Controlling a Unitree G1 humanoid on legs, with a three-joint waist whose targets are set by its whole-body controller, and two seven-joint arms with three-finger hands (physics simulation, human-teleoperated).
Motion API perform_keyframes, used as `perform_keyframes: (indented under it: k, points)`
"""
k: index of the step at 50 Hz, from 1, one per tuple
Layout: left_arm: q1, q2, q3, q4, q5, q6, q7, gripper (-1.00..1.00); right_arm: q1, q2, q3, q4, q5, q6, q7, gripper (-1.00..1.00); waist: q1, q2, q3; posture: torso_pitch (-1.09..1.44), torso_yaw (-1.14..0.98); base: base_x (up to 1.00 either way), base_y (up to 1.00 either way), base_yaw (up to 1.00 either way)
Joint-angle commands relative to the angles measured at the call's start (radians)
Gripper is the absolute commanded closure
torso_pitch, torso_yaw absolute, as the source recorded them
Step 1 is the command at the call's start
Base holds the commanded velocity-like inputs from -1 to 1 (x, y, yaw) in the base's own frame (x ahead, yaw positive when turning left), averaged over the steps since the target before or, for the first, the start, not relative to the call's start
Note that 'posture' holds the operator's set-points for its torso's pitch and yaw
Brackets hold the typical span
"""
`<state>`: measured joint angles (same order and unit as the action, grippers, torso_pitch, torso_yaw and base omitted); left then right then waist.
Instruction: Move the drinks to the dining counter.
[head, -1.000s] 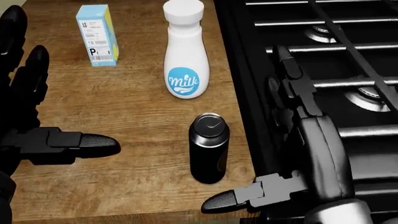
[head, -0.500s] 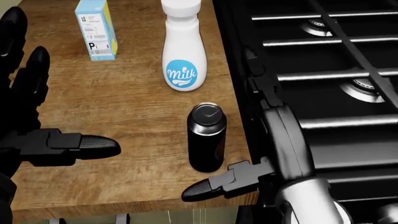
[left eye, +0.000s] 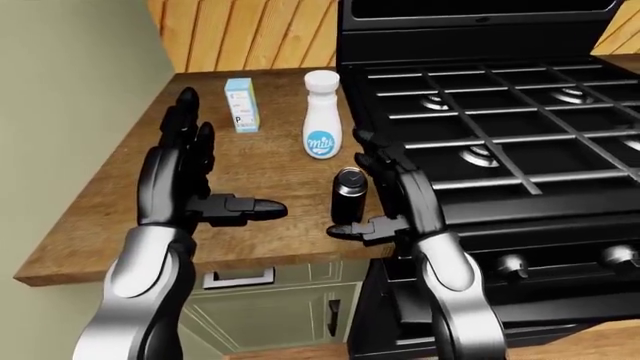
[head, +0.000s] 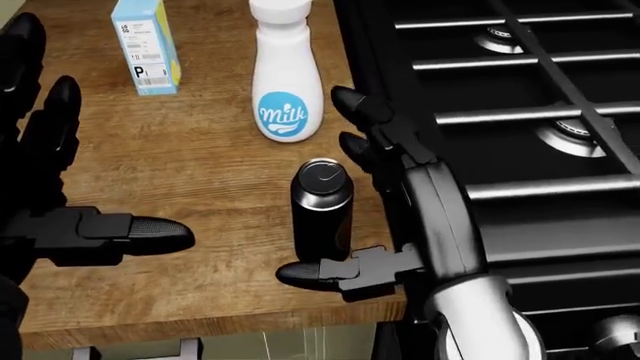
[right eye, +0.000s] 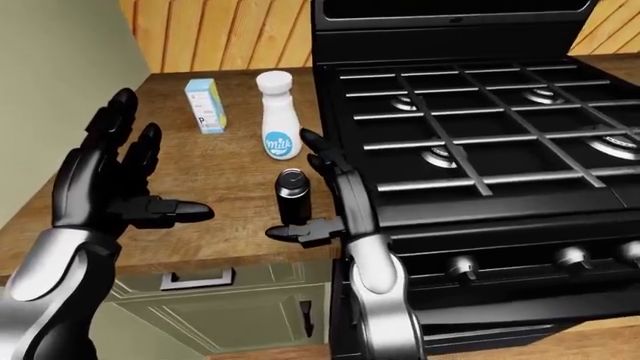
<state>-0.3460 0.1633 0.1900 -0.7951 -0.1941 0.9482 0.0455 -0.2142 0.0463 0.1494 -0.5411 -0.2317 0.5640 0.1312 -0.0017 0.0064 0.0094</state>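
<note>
Two black hands are hovering over the wooden desk (head: 200, 187). The right hand (head: 345, 195) is standing spread at the 3 o'clock side of the black bottle (head: 321, 214), its fingers (head: 362, 107) reaching up past the cap and its thumb (head: 312, 274) curling under at 6 o'clock; whether any of them is touching the bottle cannot be told, and they are not closing round it. The left hand (left eye: 185, 176) is staying released too, fingers pointing up, thumb pointing toward the bottle from 9 o'clock, well apart from it. The black bottle is standing upright near the desk's edge beside the stove (left eye: 500, 127). At 12 o'clock from it, the white milk bottle (head: 282, 79) is standing upright, just beside the stove's rim. At 10 o'clock, the small blue carton (head: 145, 46) is standing upright, near the milk bottle but apart from it. Wooden planks (left eye: 260, 34) are lining the wall beyond the desk.
</note>
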Motion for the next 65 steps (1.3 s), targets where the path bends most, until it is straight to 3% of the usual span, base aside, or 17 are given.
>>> perform_keyframes:
  k: [1, 13, 20, 23, 24, 25, 27, 28, 41, 53, 65]
  points:
    - [-0.022, 0.006, 0.004, -0.027, 0.001, -0.03, 0.001, -1.0, -0.015, 0.008, 0.019, -0.006, 0.002, -0.001, 0.007, -0.49, 0.003, 0.004, -0.013, 0.0, 0.0, 0.0, 0.0, 0.0]
    - [-0.015, 0.005, 0.004, -0.018, 0.004, -0.043, -0.003, -1.0, -0.021, 0.036, 0.087, -0.015, -0.071, 0.019, 0.035, -0.18, 0.001, 0.009, -0.014, 0.0, 0.0, 0.0, 0.0, 0.0]
    - [-0.014, 0.003, 0.002, -0.025, 0.005, -0.039, -0.003, -1.0, -0.008, 0.055, 0.145, -0.043, -0.149, 0.035, 0.07, -0.15, 0.001, 0.012, -0.015, 0.0, 0.0, 0.0, 0.0, 0.0]
    - [-0.011, 0.003, 0.003, -0.024, 0.006, -0.041, -0.004, -1.0, -0.007, 0.062, 0.149, -0.04, -0.162, 0.032, 0.079, 0.17, 0.001, 0.014, -0.016, 0.0, 0.0, 0.0, 0.0, 0.0]
    - [-0.011, 0.003, 0.004, -0.025, 0.005, -0.04, -0.005, -1.0, -0.007, 0.063, 0.148, -0.042, -0.165, 0.034, 0.081, 0.44, 0.001, 0.014, -0.017, 0.0, 0.0, 0.0, 0.0, 0.0]
    - [-0.011, 0.003, 0.004, -0.025, 0.005, -0.041, -0.005, -1.0, -0.008, 0.065, 0.148, -0.043, -0.167, 0.035, 0.082, 0.51, 0.001, 0.014, -0.017, 0.0, 0.0, 0.0, 0.0, 0.0]
    - [-0.008, 0.002, 0.002, -0.021, 0.007, -0.046, -0.006, -1.0, -0.007, 0.067, 0.142, -0.04, -0.168, 0.031, 0.084, 0.95, 0.001, 0.014, -0.018, 0.0, 0.0, 0.0, 0.0, 0.0]
    - [-0.008, 0.002, 0.002, -0.02, 0.007, -0.047, -0.006, -1.0, -0.007, 0.067, 0.139, -0.038, -0.168, 0.029, 0.084, 1.0, 0.002, 0.014, -0.019, 0.0, 0.0, 0.0, 0.0, 0.0]
    - [-0.011, 0.002, 0.001, -0.032, 0.008, -0.035, -0.005, -1.0, -0.034, 0.049, 0.092, -0.136, -0.167, 0.103, 0.106, 1.0, 0.002, 0.012, -0.016, 0.0, 0.0, 0.0, 0.0, 0.0]
    - [-0.057, 0.004, -0.027, -0.083, 0.02, 0.043, 0.0, -1.0, -0.153, 0.007, 0.025, -0.402, -0.174, 0.383, 0.177, 1.0, 0.002, 0.009, -0.003, 0.0, 0.0, 0.0, 0.0, 0.0]
    - [-0.186, -0.013, -0.09, -0.073, 0.065, 0.131, 0.0, -1.0, -0.284, -0.06, -0.062, -0.484, -0.121, 0.561, 0.152, 1.0, 0.004, 0.005, 0.006, 0.0, 0.0, 0.0, 0.0, 0.0]
